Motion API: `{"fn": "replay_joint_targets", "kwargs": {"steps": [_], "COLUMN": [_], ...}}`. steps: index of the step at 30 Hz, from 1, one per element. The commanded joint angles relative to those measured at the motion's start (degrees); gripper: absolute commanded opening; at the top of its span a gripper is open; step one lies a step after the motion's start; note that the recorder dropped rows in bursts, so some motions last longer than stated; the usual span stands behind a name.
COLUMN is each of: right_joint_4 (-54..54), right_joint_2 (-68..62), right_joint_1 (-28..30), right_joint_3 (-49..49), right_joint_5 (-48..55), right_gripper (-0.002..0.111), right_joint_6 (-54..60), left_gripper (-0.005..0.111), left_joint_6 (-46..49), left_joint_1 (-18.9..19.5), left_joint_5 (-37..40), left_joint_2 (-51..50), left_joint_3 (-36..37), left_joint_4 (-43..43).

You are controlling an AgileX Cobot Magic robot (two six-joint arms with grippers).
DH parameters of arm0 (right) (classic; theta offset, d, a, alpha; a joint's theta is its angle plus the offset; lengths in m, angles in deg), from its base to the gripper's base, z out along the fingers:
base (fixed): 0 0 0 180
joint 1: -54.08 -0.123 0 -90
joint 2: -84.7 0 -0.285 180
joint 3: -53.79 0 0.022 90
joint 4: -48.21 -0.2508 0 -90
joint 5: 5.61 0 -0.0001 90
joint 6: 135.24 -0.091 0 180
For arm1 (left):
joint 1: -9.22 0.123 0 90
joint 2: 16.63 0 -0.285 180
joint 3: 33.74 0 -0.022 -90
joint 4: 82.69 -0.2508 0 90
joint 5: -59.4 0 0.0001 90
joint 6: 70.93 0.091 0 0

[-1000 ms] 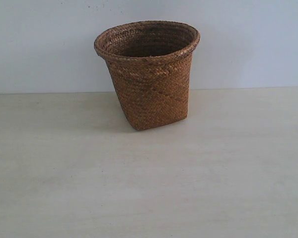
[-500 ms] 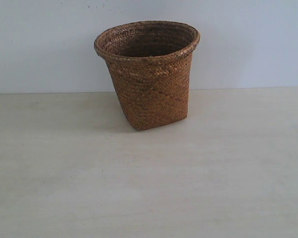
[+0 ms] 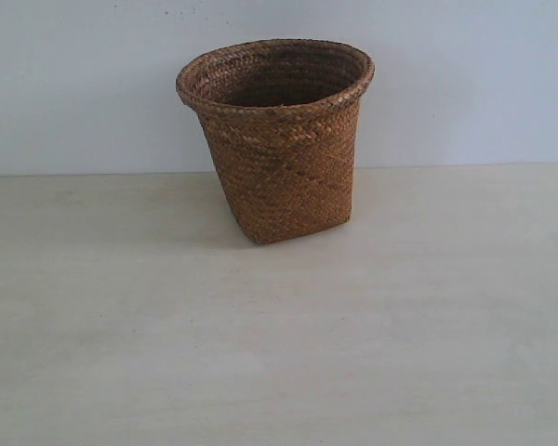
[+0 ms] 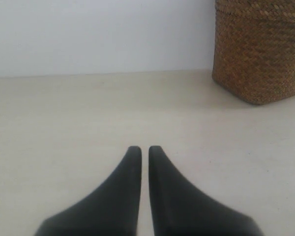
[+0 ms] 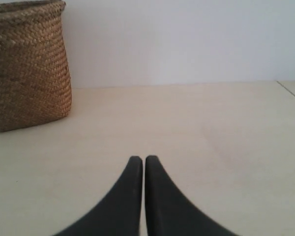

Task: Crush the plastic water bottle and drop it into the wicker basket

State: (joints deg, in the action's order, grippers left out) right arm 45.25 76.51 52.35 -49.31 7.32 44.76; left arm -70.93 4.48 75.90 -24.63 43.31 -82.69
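In the exterior view we see the wicker basket whole. It stands upright on the pale surface, toward the far edge and near the white wall. Its round rolled rim is open to us and the upper part of its inner weave shows, but the near side hides its floor.

The grippers show only in the wrist views. There we find the left gripper well above the surface, its dark jaws pressed almost together with just a thin sliver of surface between them, pinching nothing. The right gripper looks much the same, its jaws closed to a hairline and holding nothing.

From the left wrist we catch only the basket's lower wall and a base corner. From the right wrist we see one side up to the rim. The basket stands well apart from both pairs of jaws, ahead of each, with bare surface in between.
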Motion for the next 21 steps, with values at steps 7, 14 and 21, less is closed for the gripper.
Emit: {"fn": "replay_joint_targets", "kwargs": {"steps": [7,14,21], "right_joint_4": [-0.1,-0.1,-0.1], "right_joint_2": [0.4,0.4,0.4], "right_joint_1": [-0.1,-0.1,-0.1], "right_joint_3": [0.3,0.3,0.3], "right_joint_5": [5.6,5.7,5.6], "right_gripper": [0.000,0.000,0.000], "right_joint_6": [2.0,1.8,1.8], "left_gripper": [0.004,0.004,0.004], "left_joint_6": [0.0,0.0,0.0], "left_joint_1": [0.2,0.2,0.2], "left_joint_5": [-0.1,-0.1,-0.1], "left_joint_2": [0.2,0.2,0.2], "left_joint_3": [0.2,0.2,0.2], "left_joint_4": [0.6,0.6,0.6]}}
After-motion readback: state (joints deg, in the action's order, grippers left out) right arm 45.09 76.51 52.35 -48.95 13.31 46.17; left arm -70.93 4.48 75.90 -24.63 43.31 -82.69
